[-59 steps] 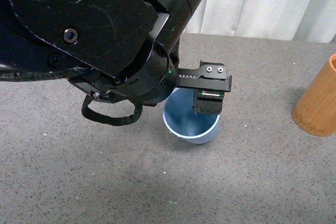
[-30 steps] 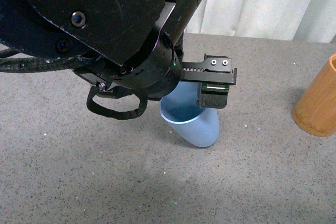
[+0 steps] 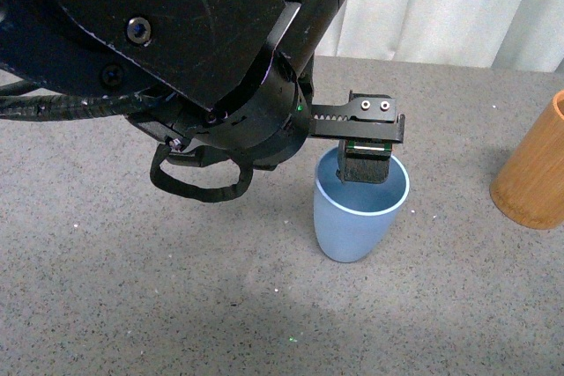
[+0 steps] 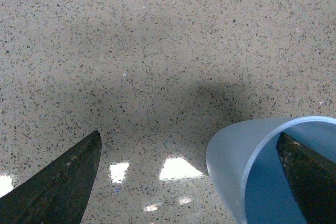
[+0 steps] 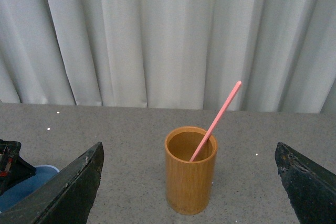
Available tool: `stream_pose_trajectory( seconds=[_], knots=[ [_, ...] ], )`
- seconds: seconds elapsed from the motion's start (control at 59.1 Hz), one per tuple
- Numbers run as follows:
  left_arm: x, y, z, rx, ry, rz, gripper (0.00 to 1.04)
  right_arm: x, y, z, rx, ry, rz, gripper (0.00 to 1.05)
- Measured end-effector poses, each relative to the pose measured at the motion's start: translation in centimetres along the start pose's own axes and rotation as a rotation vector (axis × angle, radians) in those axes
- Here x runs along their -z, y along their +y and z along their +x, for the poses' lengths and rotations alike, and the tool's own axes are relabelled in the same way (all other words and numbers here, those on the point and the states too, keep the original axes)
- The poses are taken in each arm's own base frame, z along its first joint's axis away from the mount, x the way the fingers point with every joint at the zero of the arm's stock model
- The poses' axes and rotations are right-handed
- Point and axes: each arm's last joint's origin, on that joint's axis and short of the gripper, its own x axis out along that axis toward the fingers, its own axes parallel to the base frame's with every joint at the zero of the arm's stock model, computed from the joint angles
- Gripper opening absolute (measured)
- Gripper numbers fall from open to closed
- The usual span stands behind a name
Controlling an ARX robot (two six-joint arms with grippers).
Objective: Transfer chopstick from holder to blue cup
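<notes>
The blue cup [image 3: 357, 217] stands upright on the grey table. My left gripper [image 4: 189, 182] is open; one of its fingers [image 3: 365, 163] sits just inside the cup's rim and the other is outside the cup wall [image 4: 236, 156]. The orange-brown holder [image 5: 190, 177] stands apart at the right edge of the front view [image 3: 533, 169]. One salmon-pink chopstick [image 5: 216, 119] leans in it, tip sticking out above the rim. My right gripper [image 5: 191, 198] is open and empty, facing the holder from a distance, with the holder centred between its fingers.
A white curtain [image 5: 168, 35] hangs behind the table's far edge. The left arm's black body [image 3: 176, 50] fills the upper left of the front view. The blue cup [image 5: 23, 187] shows at the edge of the right wrist view.
The blue cup went from tipped over, mouth toward the camera, to standing upright and now sits further right. My left gripper stayed almost in place with one finger inside the rim.
</notes>
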Motion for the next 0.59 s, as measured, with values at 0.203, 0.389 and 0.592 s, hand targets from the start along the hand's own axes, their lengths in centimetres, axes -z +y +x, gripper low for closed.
stream_pose_trajectory(
  seconds=[0.203,0.389,0.592],
  knots=[
    [-0.4,0.3,-0.3,-0.009,-0.016,-0.05,0.98,0.0,0.0,0.0,0.0,0.0,0.0,0.95],
    [-1.3,1.0,-0.9,-0.063,-0.176,-0.111,0.94,0.0,0.0,0.0,0.0,0.0,0.0,0.95],
    [1.4,9.3,-6.9,-0.163,-0.802,-0.043,0.57,0.0,0.0,0.0,0.0,0.0,0.0,0.95]
  ],
)
